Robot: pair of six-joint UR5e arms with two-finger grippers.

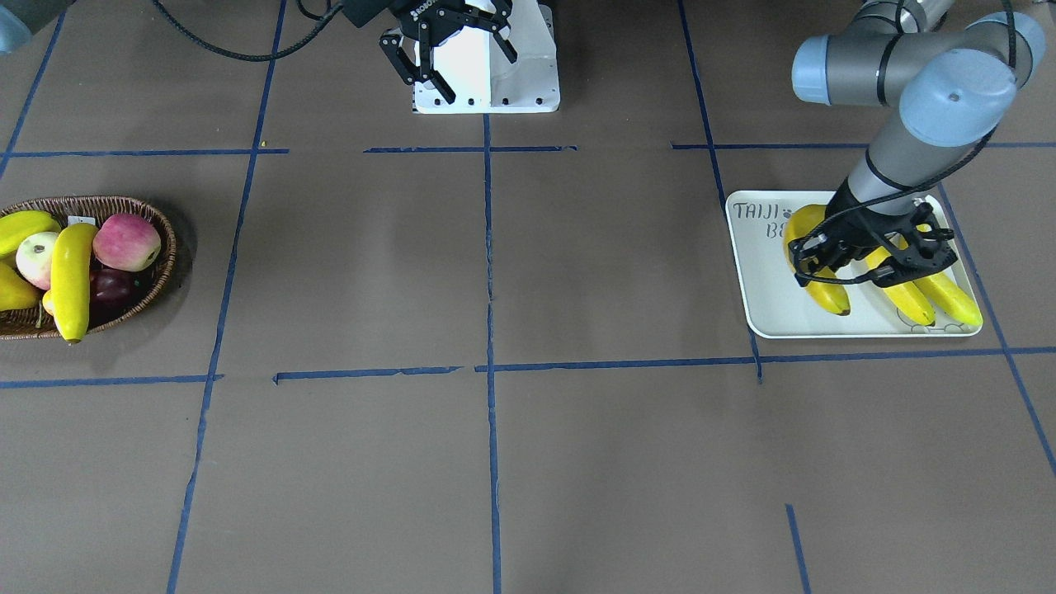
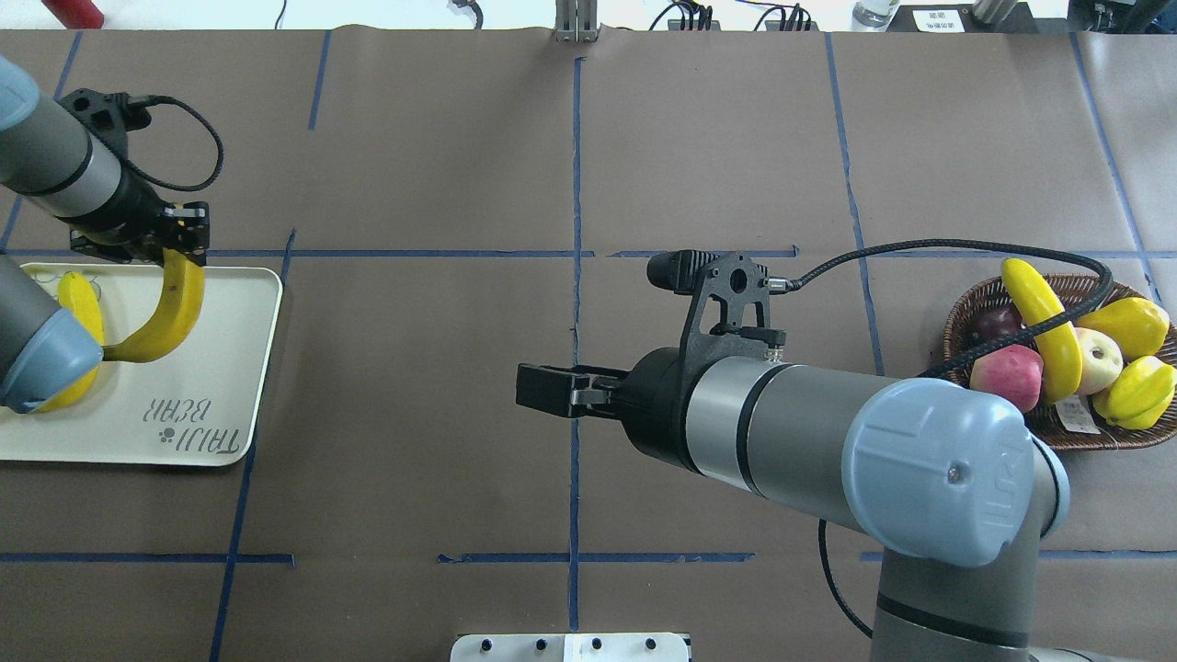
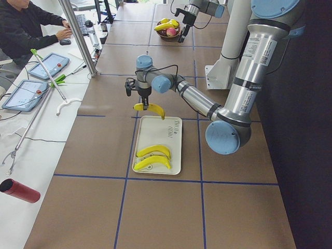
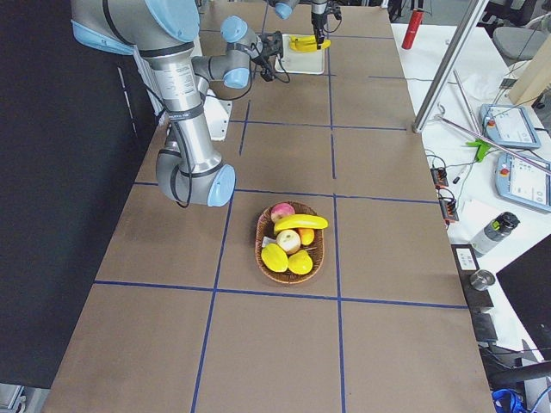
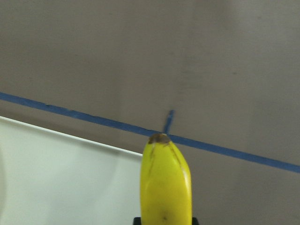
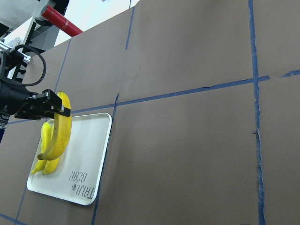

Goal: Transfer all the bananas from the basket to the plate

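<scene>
My left gripper [image 2: 180, 237] is shut on the middle of a yellow banana [image 2: 173, 308] and holds it hanging over the far end of the pale "TAIJI BEAR" plate [image 2: 211, 405]. The banana's tip shows at the bottom of the left wrist view [image 5: 165, 187]. Two more bananas [image 1: 928, 297] lie side by side on the plate [image 1: 767, 289]. One banana [image 2: 1044, 322] lies across the fruit in the brown wicker basket [image 2: 965, 317] at the other end of the table. My right gripper [image 1: 481, 78] is open and empty, held over the table's middle near the robot's base.
The basket [image 1: 161, 268] also holds pink-red apples [image 1: 126, 242], a dark red fruit [image 1: 111, 287] and other yellow fruits [image 1: 21, 231]. A white base plate [image 1: 528, 82] sits at the robot's side. Blue tape lines cross the brown table.
</scene>
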